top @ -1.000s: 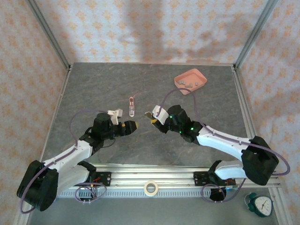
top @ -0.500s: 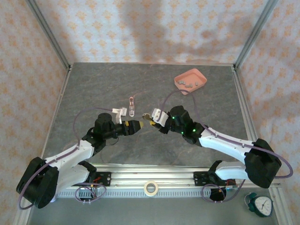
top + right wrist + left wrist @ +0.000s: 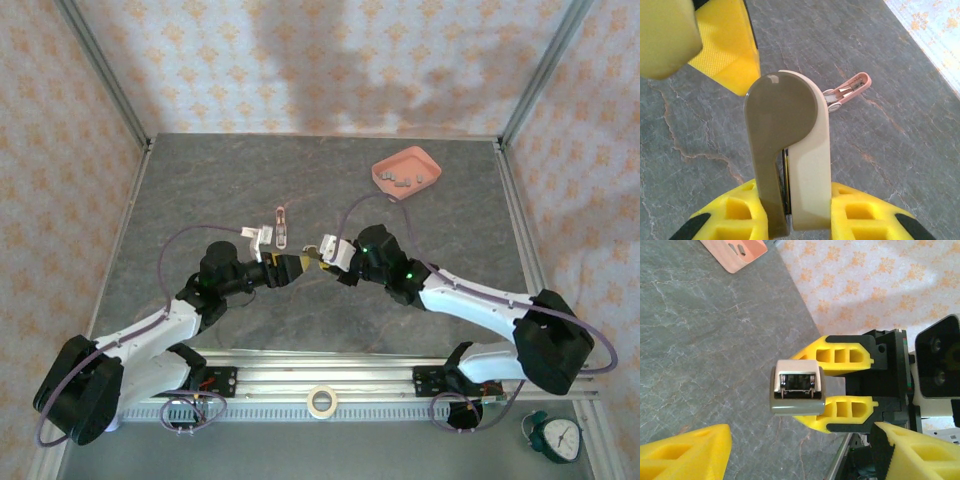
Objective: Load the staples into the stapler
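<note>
A small beige and olive stapler (image 3: 787,150) stands upright between the yellow pads of my right gripper (image 3: 790,215), which is shut on it. In the left wrist view its front end (image 3: 796,392) faces me, with a metal channel showing inside. My left gripper (image 3: 800,455) is open just in front of it, one finger (image 3: 725,45) close beside the beige stapler's top. A pink and white stapler (image 3: 281,226) lies on the table behind both grippers, also seen as the pink stapler (image 3: 847,90). Several grey staples (image 3: 400,180) lie in the pink tray (image 3: 425,165).
The pink tray (image 3: 747,255) sits at the far right of the grey table. A metal frame post (image 3: 100,70) and patterned walls bound the table. A tape roll (image 3: 321,401) and a clock (image 3: 553,437) lie beyond the near rail.
My left gripper has moved right and forward, up to the beige stapler. My right gripper has stayed almost in place with that stapler. The pink stapler has not moved.
</note>
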You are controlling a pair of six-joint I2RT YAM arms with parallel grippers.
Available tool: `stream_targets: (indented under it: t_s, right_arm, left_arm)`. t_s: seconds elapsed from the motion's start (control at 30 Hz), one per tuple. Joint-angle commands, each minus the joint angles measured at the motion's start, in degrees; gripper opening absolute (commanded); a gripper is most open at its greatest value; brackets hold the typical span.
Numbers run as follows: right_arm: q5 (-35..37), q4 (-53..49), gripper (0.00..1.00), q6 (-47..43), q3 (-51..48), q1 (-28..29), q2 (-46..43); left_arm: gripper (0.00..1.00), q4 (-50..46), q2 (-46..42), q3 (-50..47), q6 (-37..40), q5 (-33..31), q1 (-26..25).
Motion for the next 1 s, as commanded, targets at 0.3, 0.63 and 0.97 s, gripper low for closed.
stream_targets:
  t_s: [0.3,0.63,0.97]
  right_arm:
    - [-3.8,-0.9,0.18,-1.6,4.0,0.4,-0.2]
    - [-5.0,-0.1,0.18,-0.8,4.2,0.4,0.0]
    - [-2.7,-0.7,0.32,2.0,3.9,0.4,-0.8]
  left_arm:
    - [0.67,3.6,4.1,4.2,2.1,0.3,-1.2]
    - [0.56,9.1,8.2,4.8,-0.2,-0.3,-1.6]
    - [0.12,8.7,9.2,5.8,4.5,0.8,-2.0]
